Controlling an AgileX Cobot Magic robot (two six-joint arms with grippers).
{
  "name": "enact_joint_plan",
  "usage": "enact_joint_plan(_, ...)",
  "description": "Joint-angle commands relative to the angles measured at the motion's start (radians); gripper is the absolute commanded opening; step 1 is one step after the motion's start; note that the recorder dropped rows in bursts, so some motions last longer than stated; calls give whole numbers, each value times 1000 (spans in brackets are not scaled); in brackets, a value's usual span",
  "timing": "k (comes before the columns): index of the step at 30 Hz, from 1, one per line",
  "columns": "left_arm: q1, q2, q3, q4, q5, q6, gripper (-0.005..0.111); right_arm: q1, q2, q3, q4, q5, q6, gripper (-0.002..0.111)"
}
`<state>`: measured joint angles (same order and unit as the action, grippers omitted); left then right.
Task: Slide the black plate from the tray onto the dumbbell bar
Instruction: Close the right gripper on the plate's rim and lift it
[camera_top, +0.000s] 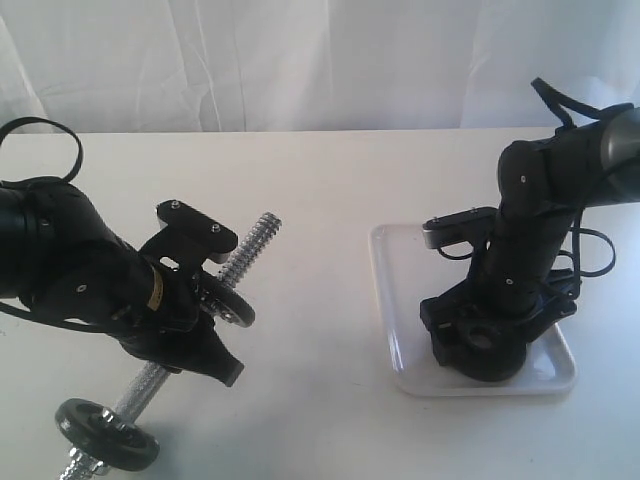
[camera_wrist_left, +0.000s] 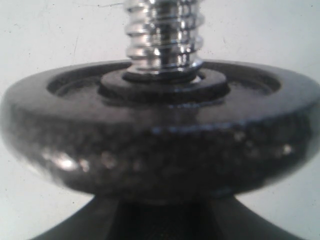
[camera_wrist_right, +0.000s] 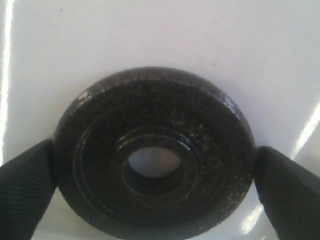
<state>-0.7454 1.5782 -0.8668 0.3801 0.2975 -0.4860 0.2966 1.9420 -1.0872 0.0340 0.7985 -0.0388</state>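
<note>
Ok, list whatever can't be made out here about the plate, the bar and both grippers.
- Exterior view: the black plate on the tray is partly hidden by the dark right gripper over it.
- Right wrist view: pads flank the plate's rim; contact unclear, pads cut off by the frame edges.
- Left wrist view: a blurred disc fills it; fingers mostly hidden.
- Exterior view: the dumbbell bar runs off the bottom edge; the left gripper hides its own fingertips.
</note>
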Motion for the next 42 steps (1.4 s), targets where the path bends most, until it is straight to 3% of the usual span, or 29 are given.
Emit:
enact_joint_plan(1, -7, -42, -19, 1, -21, -8, 0, -9, 106, 43, 91, 9, -30, 100)
enact_joint_plan(3, -7, -42, -19, 1, -21, -8, 0, -9, 120, 43, 105, 21, -42, 87)
enact_joint_plan(4, -7, -42, -19, 1, -21, -8, 0, -9, 128, 43, 107, 26, -44, 75)
enact_joint_plan(8, -7, -42, -19, 1, -21, -8, 0, -9, 144, 31, 107, 45, -44, 13)
enact_joint_plan(9, -7, -42, -19, 1, -21, -8, 0, -9, 144, 23, 107, 54, -44, 2)
enact_joint_plan(22, -7, -42, -19, 1, -29, -6, 0, -9, 138, -125, 115, 259, -36, 1)
enact_joint_plan(35, -7, -42, -19, 1, -41, -6, 0, -9, 6, -160, 128, 256, -36, 1)
enact_joint_plan(42, -37, -42, -19, 1, -43, 95, 0, -9, -68, -160, 133, 216, -36, 1)
